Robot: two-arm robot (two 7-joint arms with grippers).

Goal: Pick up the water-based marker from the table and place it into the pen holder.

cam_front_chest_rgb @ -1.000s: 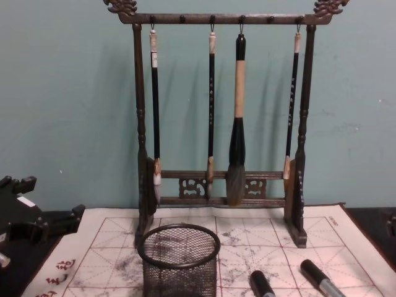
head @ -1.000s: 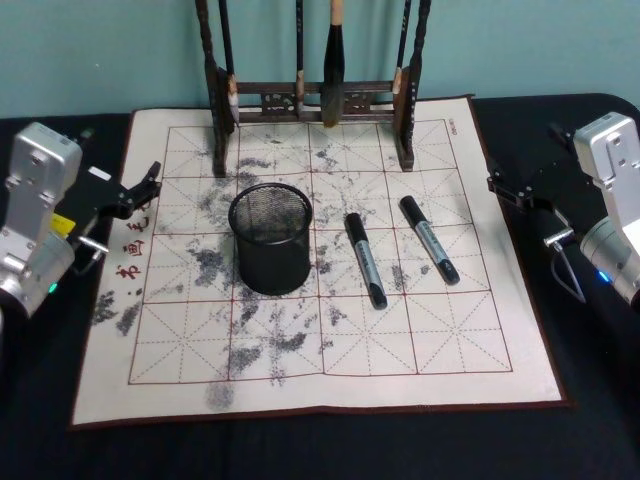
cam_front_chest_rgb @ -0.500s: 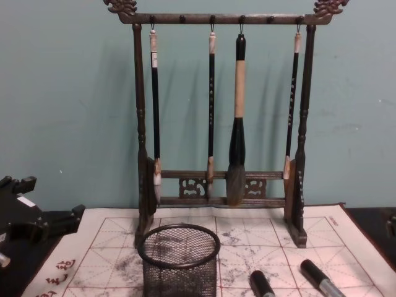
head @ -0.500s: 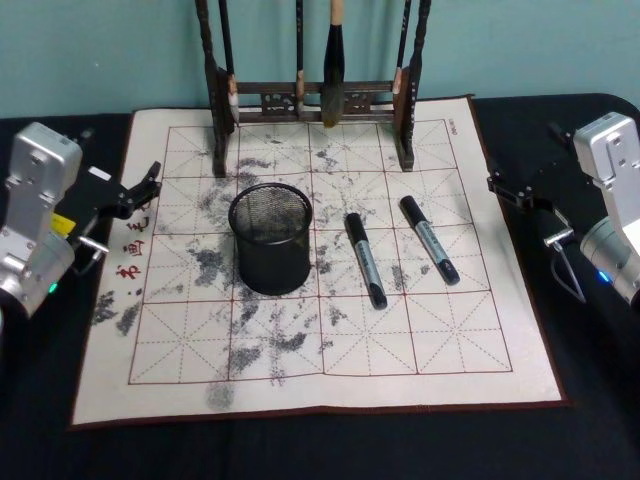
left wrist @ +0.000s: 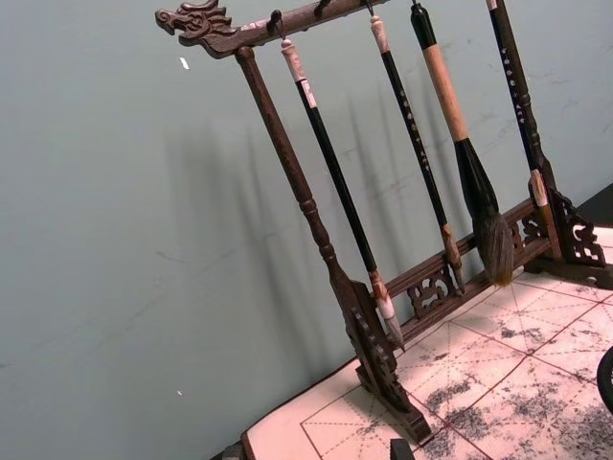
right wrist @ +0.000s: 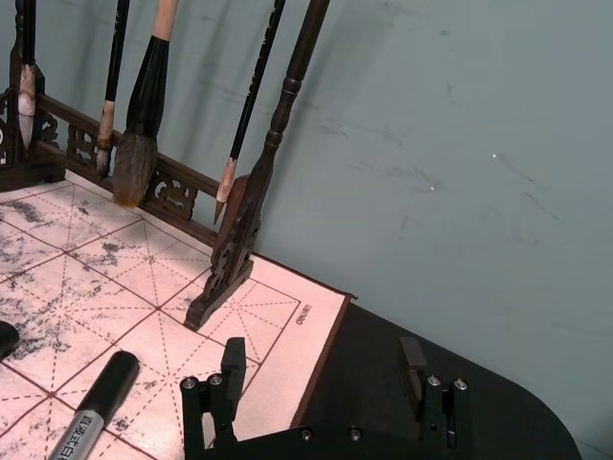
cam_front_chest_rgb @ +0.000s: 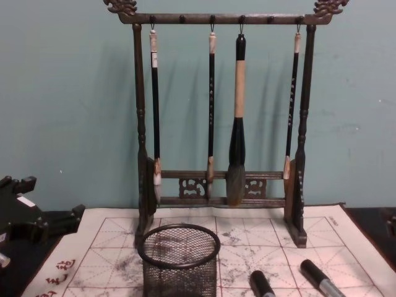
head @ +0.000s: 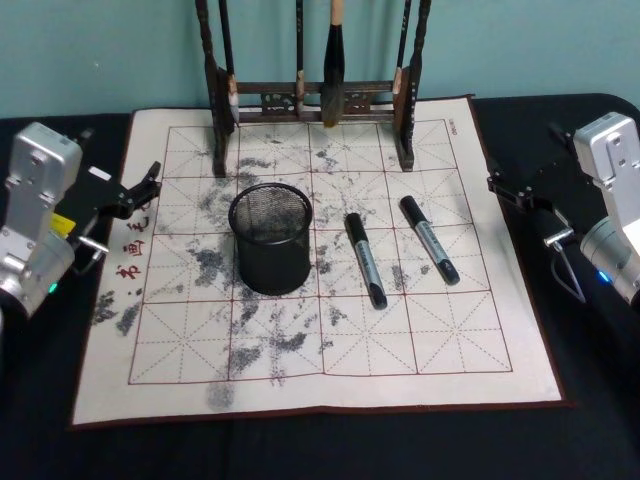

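Right claw agape near marker

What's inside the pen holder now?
The pen holder looks empty, nothing above its rim, though its near wall hides part of the floor. Both markers lie on the mat. Left gripper and right gripper idle at its sides.

We see a dark wooden brush rack upright at the far side, w/ carved dragon-head ends on its top bar. Four brushes hang tips down: three thin black brushes & one fat brush w/ tan handle, 3rd from left. Behind: teal wall, a few scuffs.
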